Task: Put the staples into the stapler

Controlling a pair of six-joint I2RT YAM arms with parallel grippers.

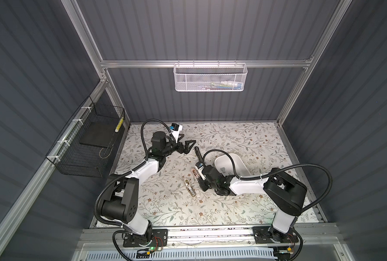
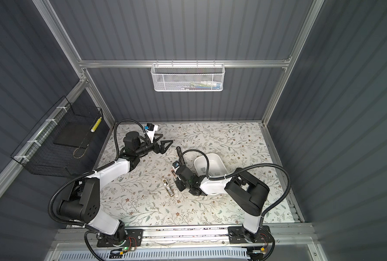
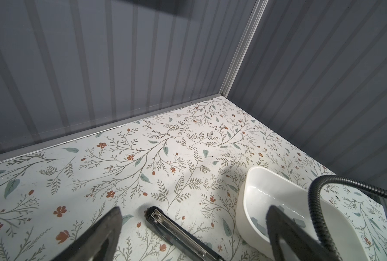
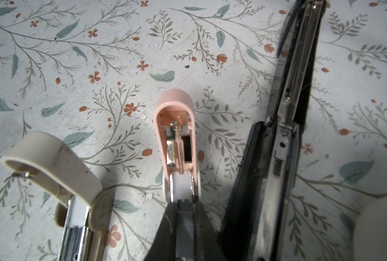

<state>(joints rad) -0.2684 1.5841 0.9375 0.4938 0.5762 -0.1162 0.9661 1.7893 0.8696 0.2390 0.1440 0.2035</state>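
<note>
Right hand clamped on a staple strip over the open pink stapler.
We saw the left hand spread wide and empty; just beside the right hand, the white tub held several loose grey staples, and the black stapler lay open nearby.

A white mesh basket hung from the far rail, holding several small coloured items too indistinct to identify. A black wire basket was fixed to the left wall, with a dark flat slab in it and a yellow patterned stick upright at its far right corner. The floral table cover lay flat over the whole work surface, and a white oval tub stood on it right of centre.
</note>
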